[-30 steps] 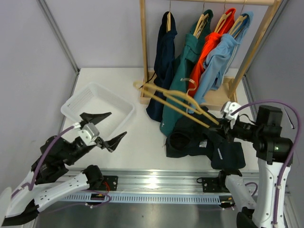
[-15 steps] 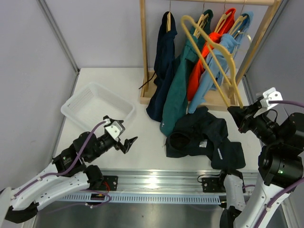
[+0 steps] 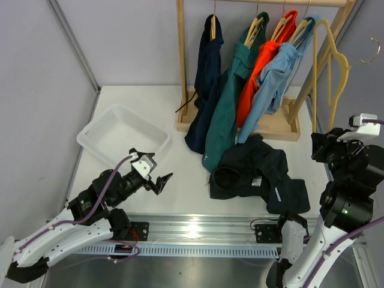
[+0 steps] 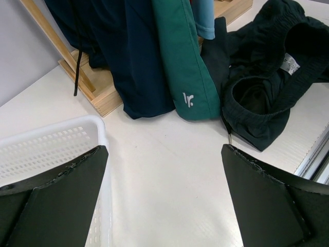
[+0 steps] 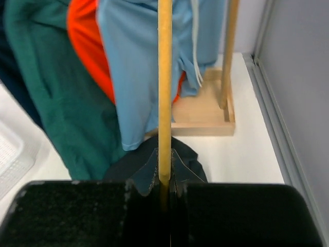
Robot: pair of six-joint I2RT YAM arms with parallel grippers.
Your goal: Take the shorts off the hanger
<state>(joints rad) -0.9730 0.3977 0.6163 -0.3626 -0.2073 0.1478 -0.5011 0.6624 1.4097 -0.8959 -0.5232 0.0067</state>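
Note:
The shorts (image 3: 258, 174) lie crumpled on the table in front of the rack, white label showing. They also fill the upper right of the left wrist view (image 4: 267, 87). The pale wooden hanger (image 3: 327, 78) stands bare and upright in the air at the far right, clear of the shorts. My right gripper (image 3: 321, 147) is shut on its lower bar. In the right wrist view the bar (image 5: 164, 77) rises straight up from my right gripper (image 5: 164, 164). My left gripper (image 3: 155, 167) hovers well above the table left of the shorts, wide open, nothing between its fingers (image 4: 164, 154).
A white basket (image 3: 102, 129) sits at the left, its rim beside my left finger (image 4: 51, 134). The wooden rack (image 3: 182, 60) at the back holds navy (image 3: 207, 78), teal (image 3: 225, 102), orange (image 3: 255, 78) and light blue (image 3: 279, 72) garments on hangers. Grey walls close both sides.
My right arm swung the hanger up off the shorts and over to the far right. The shorts stayed on the table. The left arm came toward the centre, then held still.

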